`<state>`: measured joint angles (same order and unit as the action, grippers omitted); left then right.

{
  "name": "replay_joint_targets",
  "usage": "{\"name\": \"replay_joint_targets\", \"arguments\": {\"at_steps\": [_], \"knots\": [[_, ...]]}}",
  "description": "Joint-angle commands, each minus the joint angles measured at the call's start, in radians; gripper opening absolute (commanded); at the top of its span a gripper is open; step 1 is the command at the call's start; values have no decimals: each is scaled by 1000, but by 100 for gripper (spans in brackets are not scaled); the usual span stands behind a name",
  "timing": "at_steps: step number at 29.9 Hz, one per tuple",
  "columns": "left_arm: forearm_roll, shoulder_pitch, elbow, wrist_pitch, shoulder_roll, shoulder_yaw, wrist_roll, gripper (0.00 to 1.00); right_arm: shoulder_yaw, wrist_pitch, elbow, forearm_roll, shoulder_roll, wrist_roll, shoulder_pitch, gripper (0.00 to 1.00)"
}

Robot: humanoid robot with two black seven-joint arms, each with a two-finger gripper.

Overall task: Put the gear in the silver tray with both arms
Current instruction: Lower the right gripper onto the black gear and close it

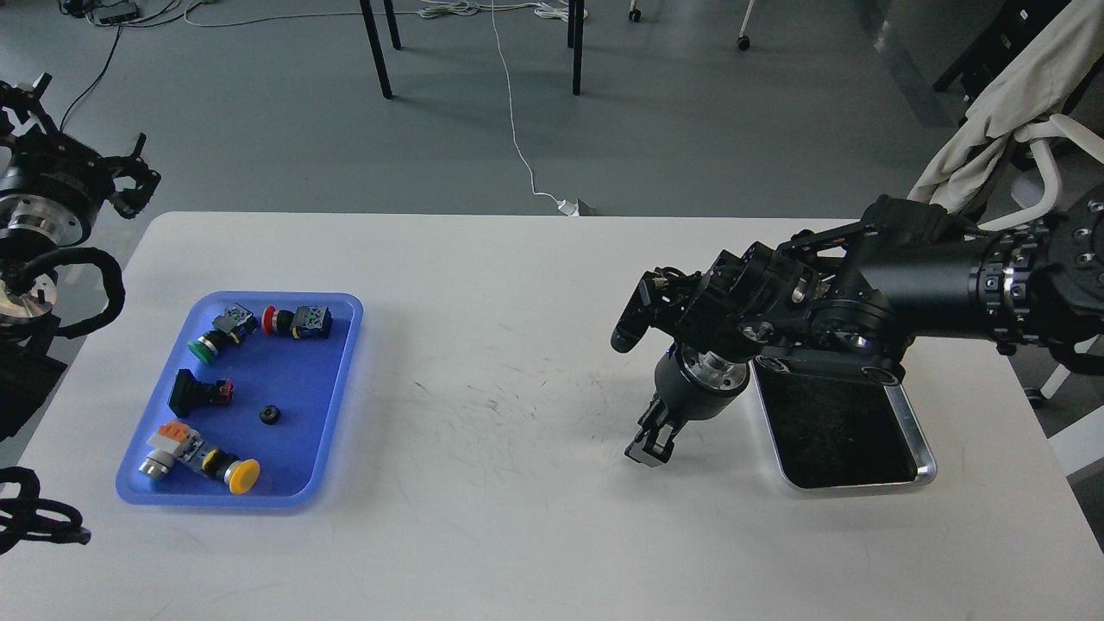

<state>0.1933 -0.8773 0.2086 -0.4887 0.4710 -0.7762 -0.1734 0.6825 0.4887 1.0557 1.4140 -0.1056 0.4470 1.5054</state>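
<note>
The gear (pixel 270 415) is a small black toothed ring lying in the blue plastic tray (pixel 345 345) at the left. The silver tray (pixel 921 431) lies at the right, its dark bottom bare and its far part hidden under my right arm. My right gripper (pixel 649 447) points down at the table just left of the silver tray; its dark fingers cannot be told apart. My left gripper (pixel 129 177) hangs off the table's far left corner, away from the gear, its fingers spread and empty.
The blue tray also holds several push-button switches: green (pixel 207 345), red (pixel 297 321), black (pixel 197 392) and yellow (pixel 233 473). A chair draped with cloth (pixel 1000 103) stands at the back right. Table legs and cables are on the floor behind.
</note>
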Motion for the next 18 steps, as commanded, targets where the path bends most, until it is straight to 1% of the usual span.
{"name": "replay_joint_targets", "arguments": {"at_steps": [1, 5, 11, 18], "knots": [[0, 3, 0, 0, 0, 0, 0, 99, 2, 0, 0, 2, 1, 1, -5, 45], [0, 4, 0, 0, -2, 0, 0, 99, 2, 0, 3, 3, 1, 16, -7, 43], [0, 8, 0, 0, -2, 0, 0, 99, 29, 0, 17, 14, 1, 42, 4, 32], [0, 6, 0, 0, -3, 0, -2, 99, 32, 0, 18, 19, 1, 42, 4, 32]]}}
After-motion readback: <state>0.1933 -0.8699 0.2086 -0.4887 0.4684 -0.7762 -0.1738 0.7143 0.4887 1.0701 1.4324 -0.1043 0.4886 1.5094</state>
